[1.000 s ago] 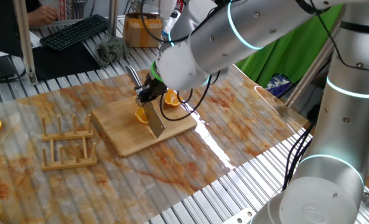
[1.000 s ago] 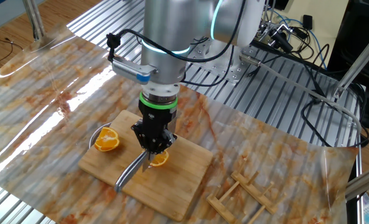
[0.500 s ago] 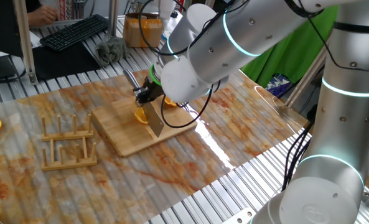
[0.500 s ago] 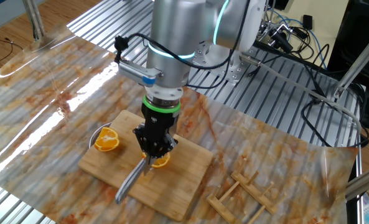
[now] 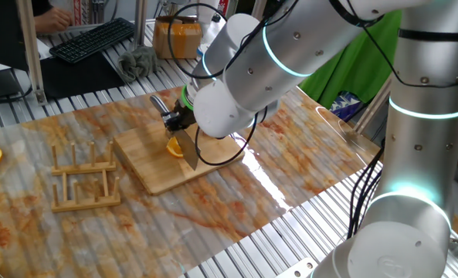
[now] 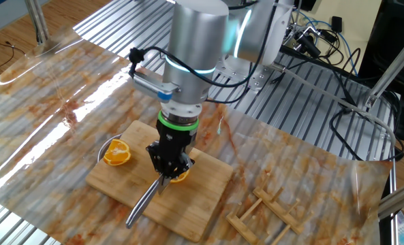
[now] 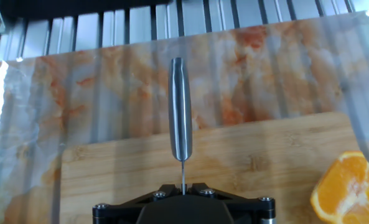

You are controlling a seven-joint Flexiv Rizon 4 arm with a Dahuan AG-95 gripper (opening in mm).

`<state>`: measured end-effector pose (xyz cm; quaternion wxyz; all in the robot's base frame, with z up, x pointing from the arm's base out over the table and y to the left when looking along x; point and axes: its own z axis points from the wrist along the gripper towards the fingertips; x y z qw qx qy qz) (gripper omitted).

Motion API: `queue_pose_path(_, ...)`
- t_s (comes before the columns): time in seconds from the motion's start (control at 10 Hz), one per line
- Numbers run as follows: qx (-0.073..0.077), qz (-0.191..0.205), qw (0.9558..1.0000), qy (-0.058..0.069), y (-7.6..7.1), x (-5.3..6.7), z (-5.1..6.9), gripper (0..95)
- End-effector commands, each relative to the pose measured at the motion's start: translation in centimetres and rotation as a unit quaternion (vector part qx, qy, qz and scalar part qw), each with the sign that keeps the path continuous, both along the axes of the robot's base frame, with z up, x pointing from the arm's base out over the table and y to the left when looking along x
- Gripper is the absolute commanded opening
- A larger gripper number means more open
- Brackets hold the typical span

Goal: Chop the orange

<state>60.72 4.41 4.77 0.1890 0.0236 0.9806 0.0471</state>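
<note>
1. The orange (image 6: pixel 179 175) lay on the wooden board (image 6: pixel 208 185), directly under the gripper (image 6: pixel 168 165).
2. The gripper was clamped on a knife (image 6: pixel 142 203), its handle (image 7: pixel 180 109) projecting forward.
3. The blade appeared to sit on the fruit; contact was partly hidden.
4. A second orange half (image 6: pixel 117 153) rested at the board's edge, well apart from the blade.
5. Judgement: the cut calls for straight downward pressure.

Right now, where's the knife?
The knife is clamped in the gripper over the wooden board. In the other fixed view it slants down-left from the jaws, right beside the orange piece.
</note>
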Motion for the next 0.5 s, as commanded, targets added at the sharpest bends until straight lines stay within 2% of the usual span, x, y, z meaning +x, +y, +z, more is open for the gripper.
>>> queue_pose_path(0.1,0.0,-0.003,1.0,0.0,0.08,0.49,-0.6,0.0)
queue_pose_path(0.2,-0.003,-0.003,1.0,-0.004,0.07,0.32,-0.51,0.0)
queue_pose_path(0.3,-0.002,-0.003,1.0,0.0,-0.03,0.17,-0.09,0.0)
queue_pose_path(0.4,0.004,-0.007,0.9999,-0.006,0.09,-0.04,0.14,0.0)
queue_pose_path(0.5,0.001,-0.007,0.9999,-0.011,0.14,0.0,0.11,0.0)
